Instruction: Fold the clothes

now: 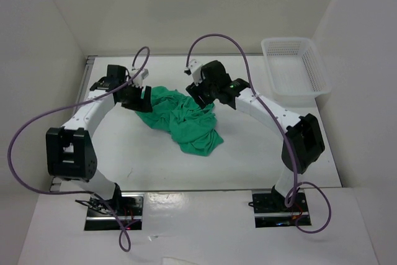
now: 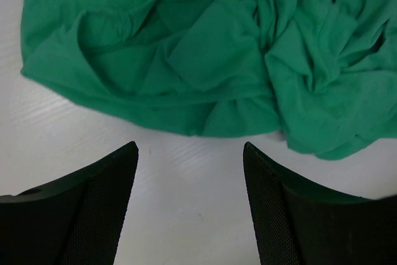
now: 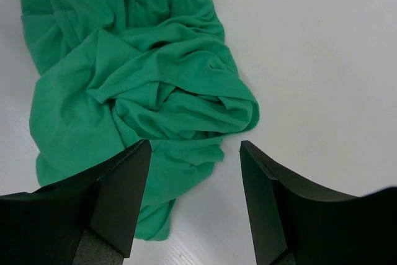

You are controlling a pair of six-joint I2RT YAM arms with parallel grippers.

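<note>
White matte table (image 1: 124, 159) enclosed by plain white walls, seen from the top external camera: the T-shirt (image 1: 186, 119), emerald green, thin and soft, lies in a crumpled, irregular heap at mid-table, between the two arms and toward the far side. The left gripper (image 1: 144, 98) sits at the heap's left edge and the right gripper (image 1: 200, 97) at its upper right edge. A white plastic mesh basket (image 1: 294, 66), rectangular with perforated walls, stands at the far right corner, well apart from the cloth. Purple cables (image 1: 37, 128) loop from the white arm links with their black joints. Left wrist view: the two black, wedge-shaped fingers (image 2: 99, 203) of the left gripper (image 2: 190, 153), their inner faces finely textured, stand apart over bare, faintly ribbed table surface; the T-shirt (image 2: 186, 48) fills the upper frame just beyond the tips, untouched, its plain fabric gathered in deep overlapping folds with a curved lower hem. Right wrist view: the right gripper (image 3: 194, 150) likewise has its jaws spread, clamped on nothing; the T-shirt (image 3: 142, 85) runs from the upper left down beneath the left finger (image 3: 93, 209) and part of the gap, a rounded bunched fold lying just beyond the tips, with smooth white table to the right
</note>
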